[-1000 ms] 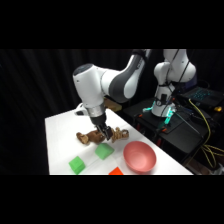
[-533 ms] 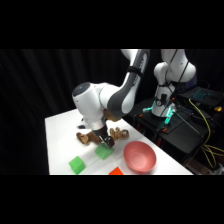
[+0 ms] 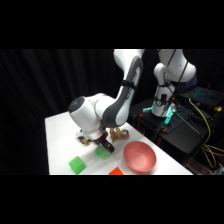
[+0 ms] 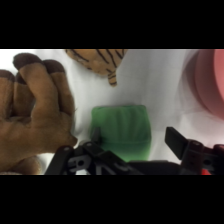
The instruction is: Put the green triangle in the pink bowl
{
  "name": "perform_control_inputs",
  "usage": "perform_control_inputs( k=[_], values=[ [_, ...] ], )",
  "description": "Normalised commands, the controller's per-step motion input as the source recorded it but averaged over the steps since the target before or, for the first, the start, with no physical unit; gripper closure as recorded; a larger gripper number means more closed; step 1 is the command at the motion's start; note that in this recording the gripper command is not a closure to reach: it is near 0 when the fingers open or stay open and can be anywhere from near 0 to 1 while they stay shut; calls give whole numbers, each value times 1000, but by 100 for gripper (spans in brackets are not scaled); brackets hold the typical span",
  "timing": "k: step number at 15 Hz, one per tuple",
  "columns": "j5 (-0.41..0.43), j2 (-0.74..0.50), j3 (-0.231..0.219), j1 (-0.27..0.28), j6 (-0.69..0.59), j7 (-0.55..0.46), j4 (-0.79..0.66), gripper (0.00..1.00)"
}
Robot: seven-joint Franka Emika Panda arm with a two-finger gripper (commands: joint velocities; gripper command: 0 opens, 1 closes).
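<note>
the gripper (image 4: pixel 132 142) is hanging open over the green triangle (image 4: pixel 121 128), fingers straddling it (still lying on the table (image 3: pixel 60 135)), just beside the pink bowl (image 3: pixel 139 155) and a brown plush toy (image 4: pixel 32 117).

No text, label, brand, number or sign can be read anywhere — not on the white arm, not on the dark equipment beyond the table's far edge, not on anything lying on the table.
</note>
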Motion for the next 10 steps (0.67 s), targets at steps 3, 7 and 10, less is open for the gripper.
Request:
perform_control_inputs(
  k=[3, 7, 10],
  values=[
    [57, 222, 57, -105, -185, -279, 365, 0],
    [55, 144, 53, -87, -95, -245, 249, 100],
    [28, 87, 42, -43, -40, -192, 173, 100]
  ],
)
